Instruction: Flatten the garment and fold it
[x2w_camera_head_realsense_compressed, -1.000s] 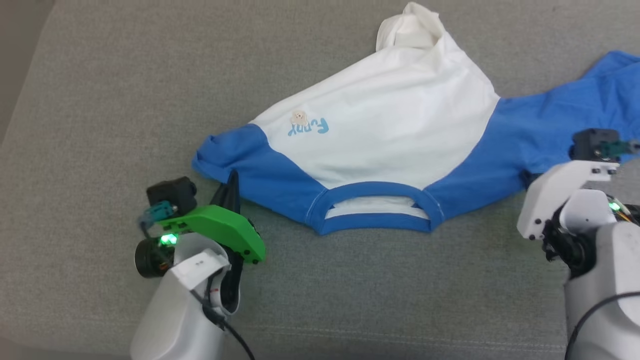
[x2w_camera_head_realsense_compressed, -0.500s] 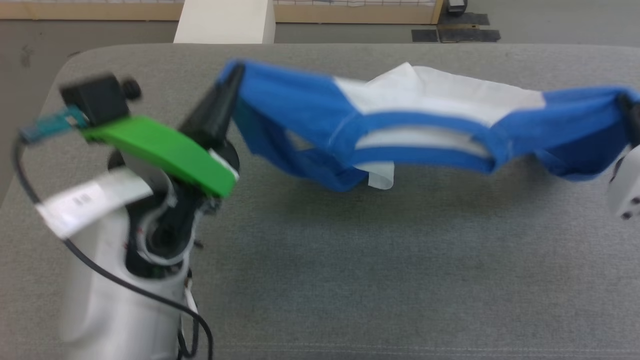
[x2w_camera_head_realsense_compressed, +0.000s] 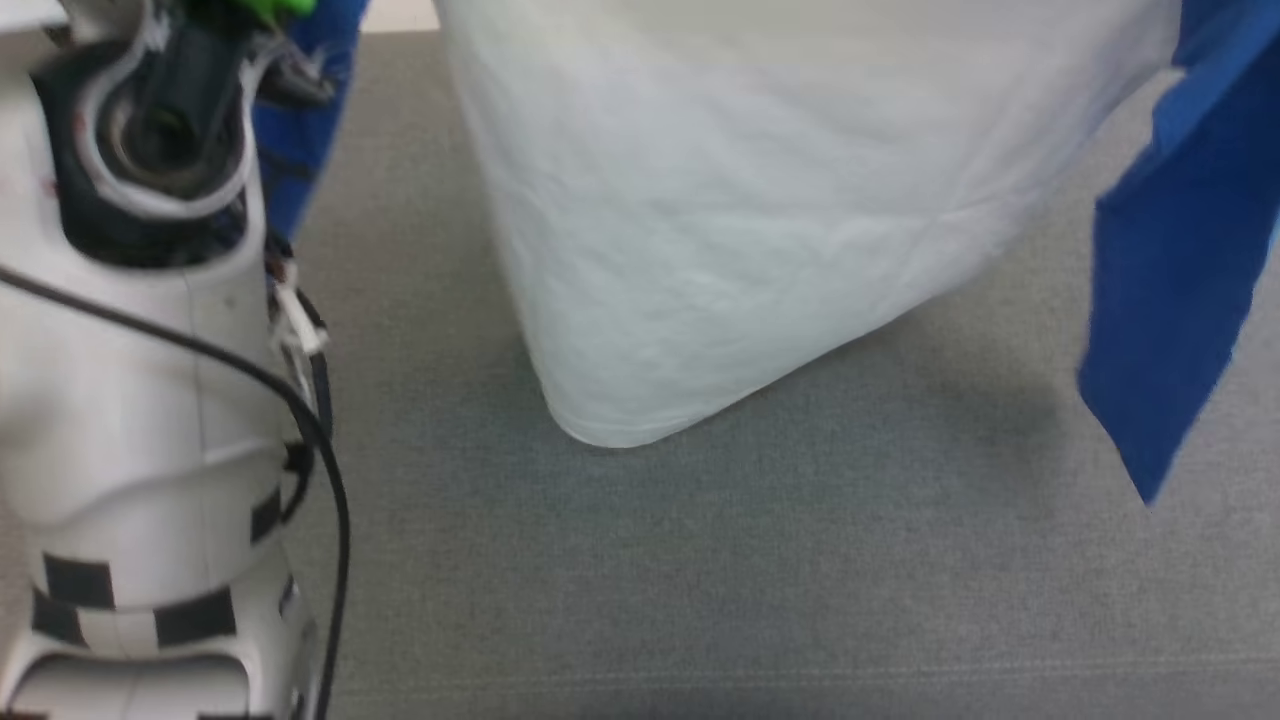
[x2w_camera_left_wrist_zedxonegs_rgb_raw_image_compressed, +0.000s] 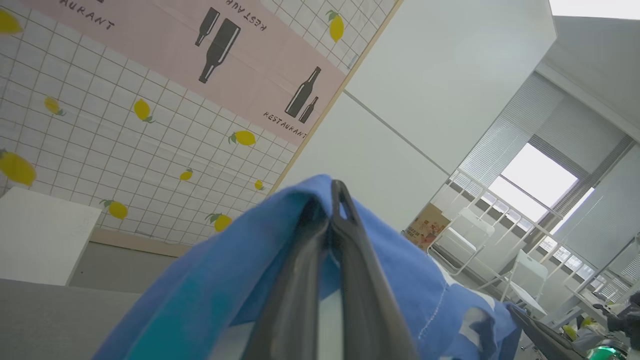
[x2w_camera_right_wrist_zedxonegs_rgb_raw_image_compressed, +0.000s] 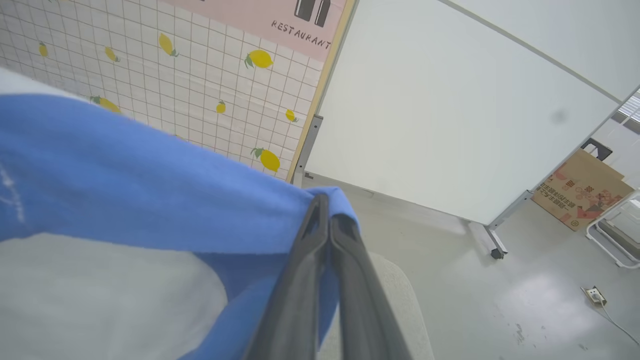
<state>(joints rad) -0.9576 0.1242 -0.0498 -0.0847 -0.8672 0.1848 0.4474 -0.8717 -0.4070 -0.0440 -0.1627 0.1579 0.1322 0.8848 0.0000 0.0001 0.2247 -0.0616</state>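
Both tools are up off the tabletop (x2w_camera_head_realsense_compressed: 750, 560) and the garment (x2w_camera_head_realsense_compressed: 720, 230) is hanging in the air between them. In the left wrist view the left tool (x2w_camera_left_wrist_zedxonegs_rgb_raw_image_compressed: 334, 194) has its two dark fingers pressed together, clamped on a fold of blue cloth that drapes down either side of them. Same story in the right wrist view: the right tool (x2w_camera_right_wrist_zedxonegs_rgb_raw_image_compressed: 324, 212) is pinched tight on a blue edge, with blue cloth running off to that view's left and the white body below it.

From the head view, the garment's long axis runs side to side, left tool to right tool, and the white body drops from that line like a curtain. It narrows to a rounded low corner that points down at the middle of the tabletop. Whether that corner touches the grey surface or hangs just above it, I cannot tell.

The right blue sleeve (x2w_camera_head_realsense_compressed: 1180, 300) dangles loose toward the right edge, its end pointing straight down, clear of the surface. The left blue sleeve (x2w_camera_head_realsense_compressed: 295, 150) hangs just beside the pale left forearm (x2w_camera_head_realsense_compressed: 140, 400), near the far left corner. A black cable (x2w_camera_head_realsense_compressed: 330, 480) loops down that forearm.
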